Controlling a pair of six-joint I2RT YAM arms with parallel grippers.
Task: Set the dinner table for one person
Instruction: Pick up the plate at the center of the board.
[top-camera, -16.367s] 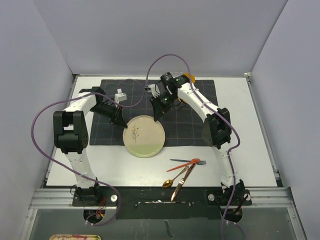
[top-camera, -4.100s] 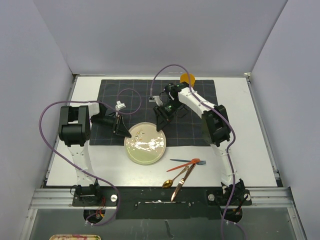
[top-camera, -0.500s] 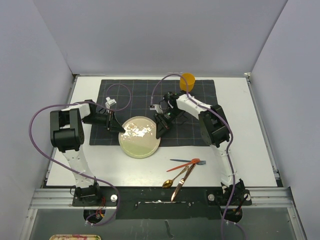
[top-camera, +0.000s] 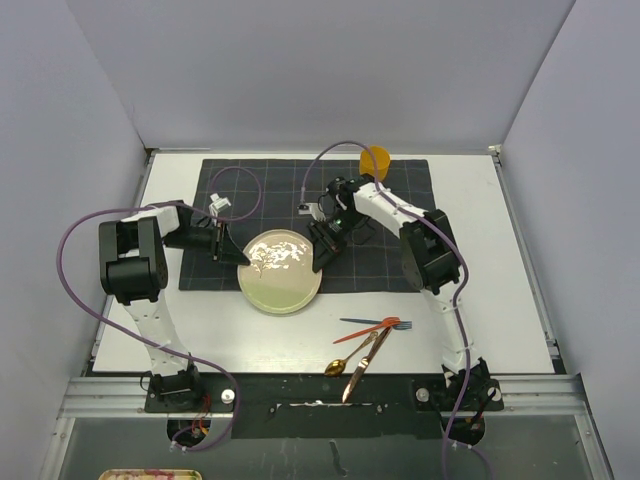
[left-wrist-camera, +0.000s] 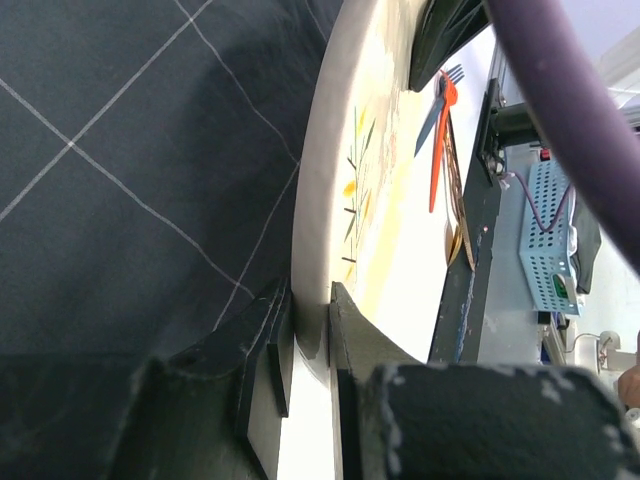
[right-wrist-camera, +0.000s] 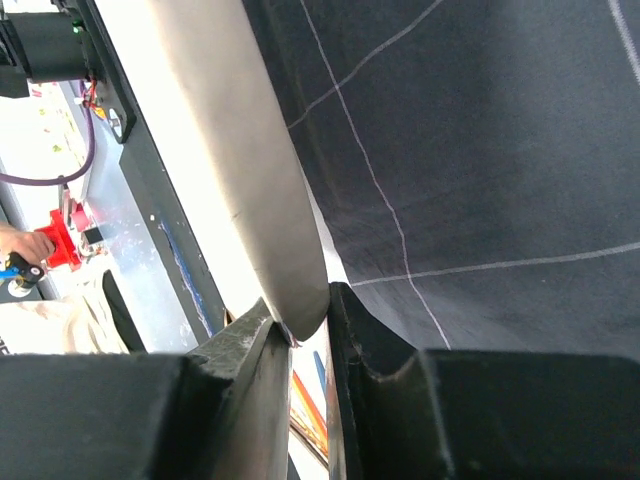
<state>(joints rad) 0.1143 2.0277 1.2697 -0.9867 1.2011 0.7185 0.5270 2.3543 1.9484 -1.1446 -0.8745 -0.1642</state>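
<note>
A cream plate (top-camera: 280, 272) with a plant sprig pattern sits between my two grippers, over the front edge of the dark grid cloth (top-camera: 400, 210) on the white dinner table (top-camera: 500, 260). My left gripper (top-camera: 237, 258) is shut on the plate's left rim. In the left wrist view both jaws of the left gripper (left-wrist-camera: 310, 300) press on the plate's (left-wrist-camera: 325, 180) rim. My right gripper (top-camera: 320, 255) is shut on the right rim. The right wrist view shows the right gripper (right-wrist-camera: 303, 305) pinching the plate's (right-wrist-camera: 230, 150) edge.
An orange cup (top-camera: 375, 160) stands at the cloth's back edge, partly behind a purple cable. An orange spoon (top-camera: 380, 324), a gold spoon (top-camera: 342, 360) and a copper knife (top-camera: 362, 362) lie near the table's front edge. A metal rail (top-camera: 320, 395) runs along the front.
Since four seconds ago the plate has shifted left and back, with both grippers alongside it. Over the last half second it barely moved.
</note>
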